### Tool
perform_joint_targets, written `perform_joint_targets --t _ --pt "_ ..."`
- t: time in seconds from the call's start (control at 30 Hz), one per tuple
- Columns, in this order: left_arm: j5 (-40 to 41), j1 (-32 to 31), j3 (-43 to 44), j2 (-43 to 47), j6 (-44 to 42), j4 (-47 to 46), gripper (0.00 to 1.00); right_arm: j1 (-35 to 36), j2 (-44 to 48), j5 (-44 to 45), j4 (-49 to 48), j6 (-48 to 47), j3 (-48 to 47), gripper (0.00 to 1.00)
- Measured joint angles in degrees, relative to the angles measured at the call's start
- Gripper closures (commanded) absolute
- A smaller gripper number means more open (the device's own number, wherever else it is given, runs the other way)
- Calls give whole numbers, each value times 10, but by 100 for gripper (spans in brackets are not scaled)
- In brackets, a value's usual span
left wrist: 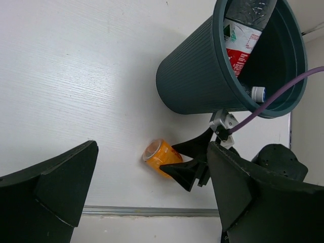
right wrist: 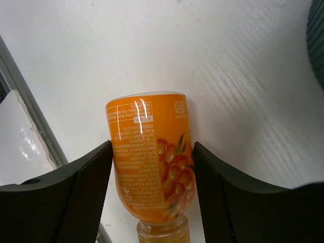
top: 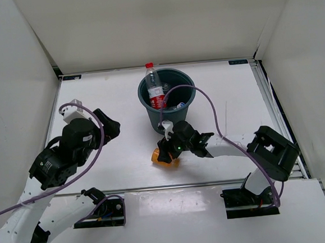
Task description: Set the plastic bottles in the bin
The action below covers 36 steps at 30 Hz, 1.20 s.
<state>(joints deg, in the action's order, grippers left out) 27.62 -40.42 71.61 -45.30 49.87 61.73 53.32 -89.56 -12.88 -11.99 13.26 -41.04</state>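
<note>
Plastic bottles [top: 155, 91] are mostly dealt with, judging by how things lie. On the white bench [top: 104, 92] stands one dark teal bin [top: 153, 116], upright near the far middle.

The left gripper [top: 111, 128] hangs well to the left of the bin with its fingers spread wide and nothing between them. The right gripper [right wrist: 152, 152] is low on the bench just in front of the bin. Its two fingers are pressed against opposite sides of the orange bottle [left wrist: 159, 156].

Inside the bin, one red-labelled bottle [left wrist: 238, 48] leans against the wall, its red cap poking above the rim. At least one clear bottle [left wrist: 257, 93] lies lower down (only its pale cap end shows plainly, so the full count in there is beyond telling).

One squat orange bottle lies on its side on the bench, gripped but not yet lifted. It is the only bottle I can see outside the bin. What seems left is to carry this one over the rim and let go.
</note>
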Motion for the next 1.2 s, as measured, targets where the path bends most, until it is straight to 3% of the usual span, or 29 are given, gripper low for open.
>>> perform_joint_targets --t 0.13,0.23,0.4,0.7,0.87,1.03,1.2 --pt "0 0 0 19 7 7 0 10 3 7 -9 21 8 38" --pt "0 0 0 33 13 12 0 17 7 7 -15 34 16 56" --pt "1 0 0 48 23 24 0 46 30 9 -1 53 29 63" --pt "5 0 3 70 34 43 0 125 125 71 209 61 2 76" --pt "5 0 5 80 38 49 0 130 201 108 296 64 -71 83" --pt "5 0 5 96 45 57 0 130 232 170 355 49 -206 89" --pt "5 0 4 110 50 61 0 101 236 256 360 3 -326 92"
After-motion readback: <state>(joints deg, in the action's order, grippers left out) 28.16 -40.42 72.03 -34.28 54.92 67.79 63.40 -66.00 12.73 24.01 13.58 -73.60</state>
